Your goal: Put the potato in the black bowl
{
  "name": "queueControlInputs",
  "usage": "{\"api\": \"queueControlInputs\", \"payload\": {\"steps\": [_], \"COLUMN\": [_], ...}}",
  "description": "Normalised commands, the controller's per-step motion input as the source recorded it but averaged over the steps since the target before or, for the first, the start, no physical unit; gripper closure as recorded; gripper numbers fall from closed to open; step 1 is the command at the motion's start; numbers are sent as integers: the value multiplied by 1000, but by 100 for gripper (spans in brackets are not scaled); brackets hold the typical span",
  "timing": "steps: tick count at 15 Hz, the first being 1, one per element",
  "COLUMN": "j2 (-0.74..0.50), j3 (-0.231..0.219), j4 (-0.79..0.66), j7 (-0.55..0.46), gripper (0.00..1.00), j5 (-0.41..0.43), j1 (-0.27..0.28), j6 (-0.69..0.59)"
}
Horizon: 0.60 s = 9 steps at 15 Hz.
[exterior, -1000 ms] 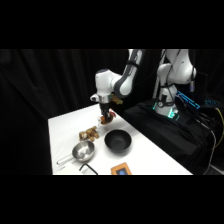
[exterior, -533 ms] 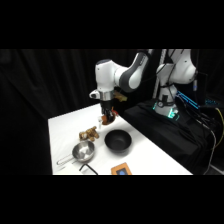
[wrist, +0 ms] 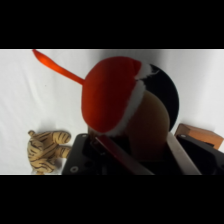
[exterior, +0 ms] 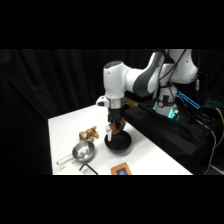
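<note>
One arm over the table (exterior: 65, 130), and we see its gripper (exterior: 113, 131) low at the left rim of the black bowl (exterior: 119, 144). Fingers are closed on the potato (wrist: 150, 125) (the wrist view shows it pinched between them, a red-and-white piece in front of it), held just above the bowl. Steel pan (exterior: 82, 151) sits left of the bowl, apart from it. Striped toy tiger (wrist: 47, 150) lies beside the pan, near the gripper.
</note>
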Motion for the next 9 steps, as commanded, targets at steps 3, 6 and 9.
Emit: {"api": "queueControlInputs", "payload": {"steps": [3,6,9], "j2": [212,295,246], "j3": [44,20,13], "j4": [75,147,174], "j7": [21,-55,-49], "gripper": [71,62,38], "j5": [8,28,30], "j1": [36,-12,-16], "j6": [161,219,116]}}
